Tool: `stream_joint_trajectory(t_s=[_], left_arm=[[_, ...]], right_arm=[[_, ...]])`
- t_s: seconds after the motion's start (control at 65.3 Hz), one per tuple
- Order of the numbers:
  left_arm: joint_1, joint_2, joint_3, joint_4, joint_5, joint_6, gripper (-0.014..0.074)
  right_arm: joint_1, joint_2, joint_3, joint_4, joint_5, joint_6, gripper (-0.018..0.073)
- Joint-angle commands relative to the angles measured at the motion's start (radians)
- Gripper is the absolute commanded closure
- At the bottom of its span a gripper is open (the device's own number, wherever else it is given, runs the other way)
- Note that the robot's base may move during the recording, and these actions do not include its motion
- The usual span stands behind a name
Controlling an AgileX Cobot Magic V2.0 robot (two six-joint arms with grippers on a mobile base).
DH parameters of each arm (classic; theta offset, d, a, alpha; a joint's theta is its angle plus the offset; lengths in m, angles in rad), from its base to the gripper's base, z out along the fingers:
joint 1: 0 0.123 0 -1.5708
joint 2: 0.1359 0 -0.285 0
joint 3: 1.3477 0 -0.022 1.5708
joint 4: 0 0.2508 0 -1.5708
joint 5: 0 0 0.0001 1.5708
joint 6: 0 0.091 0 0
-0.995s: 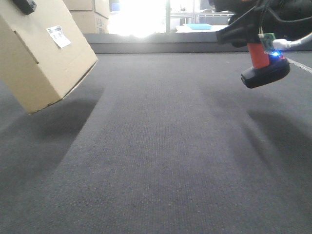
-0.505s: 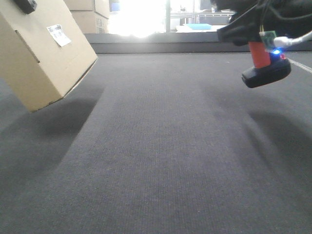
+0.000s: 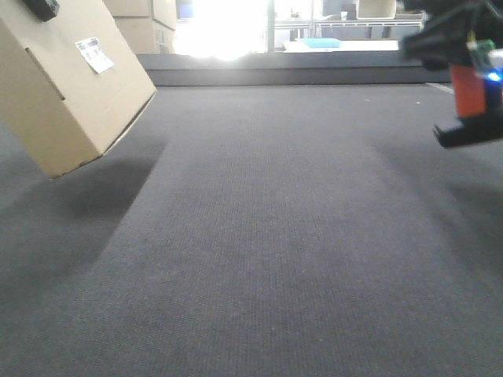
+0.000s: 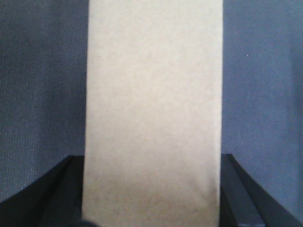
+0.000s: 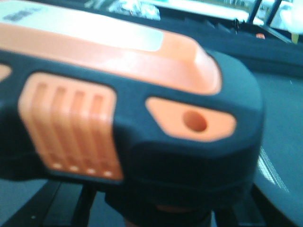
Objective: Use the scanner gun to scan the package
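The package [image 3: 75, 86], a plain tan box with a white barcode label [image 3: 94, 55], hangs tilted above the grey surface at the upper left. In the left wrist view the package [image 4: 154, 104] fills the middle, and my left gripper [image 4: 152, 191] is shut on it, a black finger [image 4: 64, 189] against each side. At the upper right the scanner gun [image 3: 470, 94] is held off the surface, orange handle up, black base below, a blue light lit. Its black and orange head [image 5: 142, 118] fills the right wrist view. My right gripper [image 5: 156, 213] is shut on it, mostly hidden beneath.
Other cardboard boxes [image 3: 145, 23] are stacked at the back left. A raised dark ledge [image 3: 291, 75] runs along the far edge under a glaring window. The grey carpet-like surface [image 3: 259, 251] spreads across the middle, shadowed under the package.
The scanner gun has moved to the right with my right gripper and is now partly cut off by the frame's edge. The package has stayed where it was.
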Motion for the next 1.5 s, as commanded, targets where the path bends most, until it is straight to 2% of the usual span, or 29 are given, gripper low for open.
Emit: stream_joint_trajectory(t_s=[0.0,0.153,0.245,0.367,0.459,0.52,0.658,0.719,0.888,1.209,1.347,1.484], left_arm=[[-0.004,-0.007,-0.012,-0.011,-0.024,0.002,0.0426],[-0.004,-0.007,-0.012,-0.011,-0.024,0.002,0.0426],[-0.004,-0.007,-0.012,-0.011,-0.024,0.002,0.0426],[-0.004,-0.007,-0.012,-0.011,-0.024,0.002,0.0426],[-0.004,-0.007,-0.012,-0.011,-0.024,0.002,0.0426],[-0.004,-0.007,-0.012,-0.011,-0.024,0.002,0.0426],[-0.004,-0.007,-0.012,-0.011,-0.024,0.002,0.0426],[-0.004,-0.007,-0.012,-0.011,-0.024,0.002,0.0426],[-0.004,-0.007,-0.012,-0.011,-0.024,0.002,0.0426],[-0.004,-0.007,-0.012,-0.011,-0.024,0.002,0.0426],[-0.004,-0.007,-0.012,-0.011,-0.024,0.002,0.0426],[-0.004,-0.007,-0.012,-0.011,-0.024,0.002,0.0426]], right_arm=[[-0.011,-0.052,0.025,-0.012,-0.067,0.012,0.0399],[-0.016,-0.105,0.077,-0.076,-0.094,0.077,0.0411],[-0.038,-0.110,0.096,-0.177,-0.092,0.193,0.0434],[-0.109,-0.110,0.115,-0.305,-0.088,0.362,0.0440],[-0.174,-0.110,0.132,-0.393,-0.078,0.445,0.0440],[-0.216,-0.110,0.142,-0.482,-0.078,0.509,0.0440],[-0.306,-0.110,0.166,-0.786,-0.087,0.726,0.0440],[-0.335,-0.108,0.167,-0.867,-0.094,0.784,0.0440],[-0.389,-0.087,0.167,-0.871,-0.098,0.791,0.0440],[-0.390,-0.016,0.167,-0.871,-0.117,0.863,0.0436],[-0.390,-0.005,0.167,-0.880,-0.162,0.863,0.0384],[-0.390,-0.005,0.167,-0.892,-0.125,0.863,0.0328]])
